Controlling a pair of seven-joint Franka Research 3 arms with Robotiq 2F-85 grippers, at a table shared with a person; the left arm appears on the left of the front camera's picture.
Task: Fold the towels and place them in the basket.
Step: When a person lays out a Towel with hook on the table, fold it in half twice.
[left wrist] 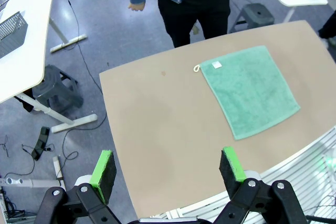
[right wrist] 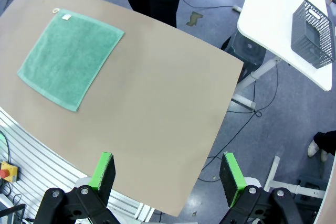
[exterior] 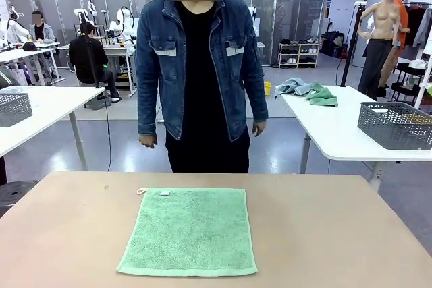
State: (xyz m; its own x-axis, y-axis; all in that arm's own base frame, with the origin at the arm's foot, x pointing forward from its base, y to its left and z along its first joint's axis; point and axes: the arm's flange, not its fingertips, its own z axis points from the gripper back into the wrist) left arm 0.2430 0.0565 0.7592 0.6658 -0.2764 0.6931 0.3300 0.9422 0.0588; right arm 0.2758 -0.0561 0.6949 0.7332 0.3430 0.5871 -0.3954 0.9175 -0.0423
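Note:
A mint green towel (exterior: 189,231) lies flat and unfolded on the tan table (exterior: 324,234), its white tag at the far edge towards the person. The left wrist view has the towel (left wrist: 249,90) well ahead and to the right of my left gripper (left wrist: 167,157), which hangs open high above the table with nothing between its green pads. My right gripper (right wrist: 166,158) is open too, high over the table's bare side, with the towel (right wrist: 71,56) far off to its upper left. A dark grey wire-mesh basket (exterior: 396,125) stands on the white side table at right.
A person (exterior: 199,72) in a denim jacket stands at the far edge, hands hanging at the sides. A second mesh basket (exterior: 13,108) sits on the white table at left. Crumpled towels (exterior: 307,91) lie on the right white table. A stool (left wrist: 58,90) stands beside the tan table.

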